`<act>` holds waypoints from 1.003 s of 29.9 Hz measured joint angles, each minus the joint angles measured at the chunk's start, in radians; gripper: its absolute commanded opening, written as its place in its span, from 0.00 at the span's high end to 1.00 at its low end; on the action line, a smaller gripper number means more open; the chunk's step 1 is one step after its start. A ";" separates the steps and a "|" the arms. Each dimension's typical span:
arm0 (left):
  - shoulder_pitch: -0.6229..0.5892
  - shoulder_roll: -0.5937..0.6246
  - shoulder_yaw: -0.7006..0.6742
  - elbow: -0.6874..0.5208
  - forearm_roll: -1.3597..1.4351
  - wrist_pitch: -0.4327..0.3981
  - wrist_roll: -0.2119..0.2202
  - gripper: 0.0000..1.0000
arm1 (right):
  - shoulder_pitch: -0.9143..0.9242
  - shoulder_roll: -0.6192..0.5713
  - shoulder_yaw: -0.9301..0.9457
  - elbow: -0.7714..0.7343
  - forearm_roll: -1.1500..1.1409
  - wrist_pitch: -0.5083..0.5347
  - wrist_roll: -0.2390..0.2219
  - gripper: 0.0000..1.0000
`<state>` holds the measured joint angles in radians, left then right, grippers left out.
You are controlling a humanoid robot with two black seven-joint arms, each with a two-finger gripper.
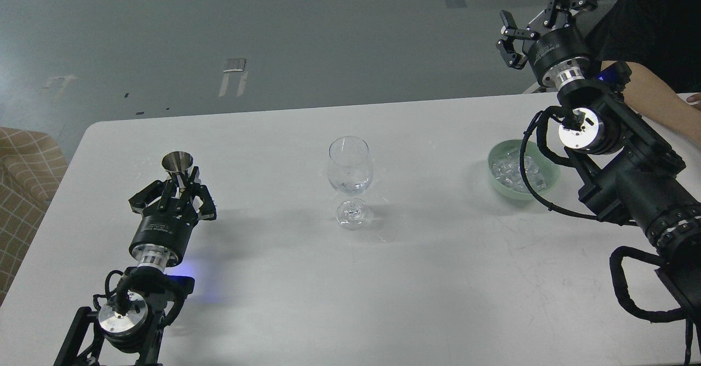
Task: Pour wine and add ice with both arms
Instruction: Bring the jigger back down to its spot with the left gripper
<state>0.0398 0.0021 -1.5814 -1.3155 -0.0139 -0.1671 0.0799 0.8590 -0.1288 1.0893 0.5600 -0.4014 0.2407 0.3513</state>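
Head view | your left gripper (178,188) clasps the steel conical jigger (178,164) | right gripper (539,18) spread wide, empty (raised) | next: tip it into the clear stemmed glass (350,177).

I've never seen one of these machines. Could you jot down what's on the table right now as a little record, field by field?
Table: white table
Centre: empty wine glass, upright
Left gripper: closed around a metal measuring cup
Right gripper: open, raised above the table's far edge, holding nothing
Ice: clear cubes inside a green bowl, right of the glass
Also present: a person's forearm at the far right
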 measured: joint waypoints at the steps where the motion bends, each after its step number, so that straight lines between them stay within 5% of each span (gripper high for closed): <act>1: 0.000 0.000 0.000 0.006 0.000 0.000 -0.003 0.65 | 0.000 0.001 0.000 0.000 0.000 0.000 0.000 0.00; 30: -0.003 0.002 0.012 0.042 0.004 0.000 -0.011 0.54 | -0.005 0.002 -0.002 0.000 -0.001 0.000 -0.001 0.00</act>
<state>0.0367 0.0044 -1.5695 -1.2735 -0.0099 -0.1673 0.0691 0.8544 -0.1272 1.0875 0.5599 -0.4020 0.2408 0.3501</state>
